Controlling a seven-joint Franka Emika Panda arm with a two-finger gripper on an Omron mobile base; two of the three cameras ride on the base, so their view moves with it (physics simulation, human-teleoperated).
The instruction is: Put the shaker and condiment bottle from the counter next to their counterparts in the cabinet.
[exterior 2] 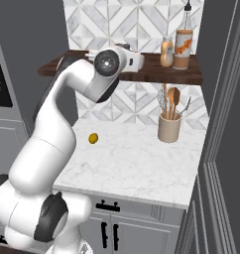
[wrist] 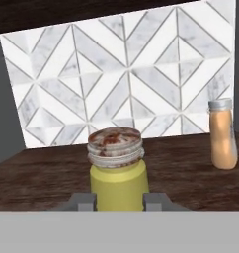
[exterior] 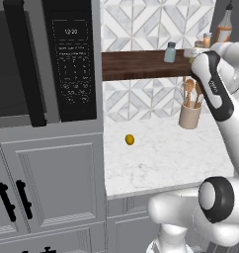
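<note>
Yellow-green shaker (wrist: 118, 170) sits upright between the end effector's (wrist: 119, 201) fingertips (wrist: 82, 201), gripped at its lower body, over the dark wooden cabinet (wrist: 37, 180) board; whether its base touches the wood is hard to tell. The pale-orange bottle (wrist: 222, 133) stands on the board to its right. A blue-grey shaker (exterior: 170, 52) stands farther left on the shelf.
</note>
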